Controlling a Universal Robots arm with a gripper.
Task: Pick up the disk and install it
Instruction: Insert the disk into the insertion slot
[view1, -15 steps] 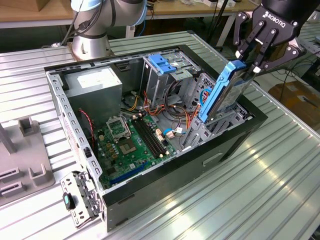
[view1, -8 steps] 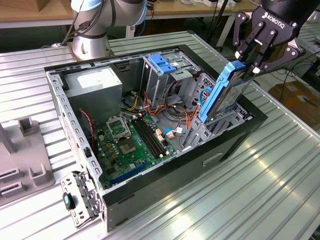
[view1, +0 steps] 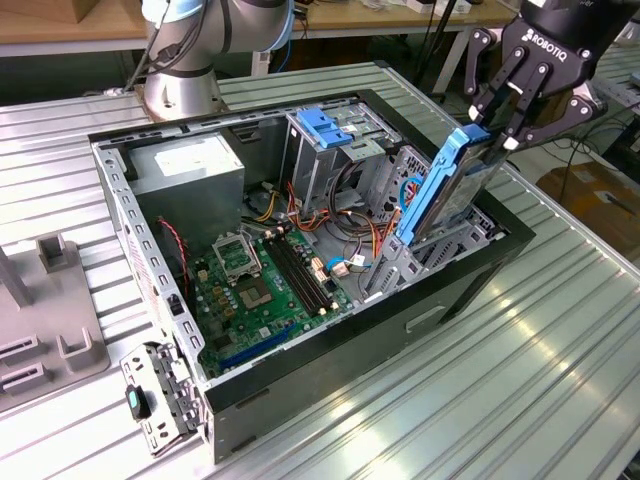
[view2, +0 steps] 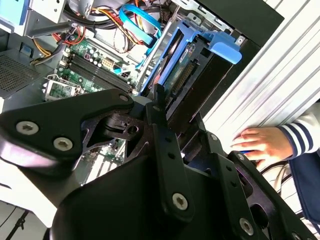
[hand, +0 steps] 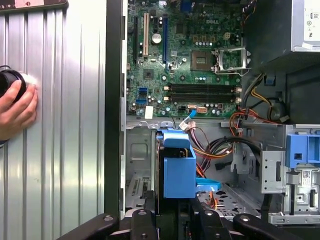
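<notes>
The disk (view1: 438, 192), silver-grey in a bright blue carrier rail, stands steeply tilted with its lower end in the bay at the open computer case's (view1: 470, 280) end, on the exterior view's right. My gripper (view1: 492, 135) is shut on the disk's upper end from above. In the first wrist view the blue carrier (hand: 178, 170) sits between my black fingers (hand: 149, 210), above the bay floor. In the second wrist view the disk (view2: 197, 45) reaches from my gripper (view2: 177, 117) down into the case.
The case holds a green motherboard (view1: 255, 285), a power supply (view1: 190, 165), loose cables (view1: 350, 235) and a metal drive cage with a blue bracket (view1: 325, 125). A person's hand (view2: 262, 145) rests on the ribbed table beside the case. A grey fixture (view1: 45, 320) stands at the exterior view's left.
</notes>
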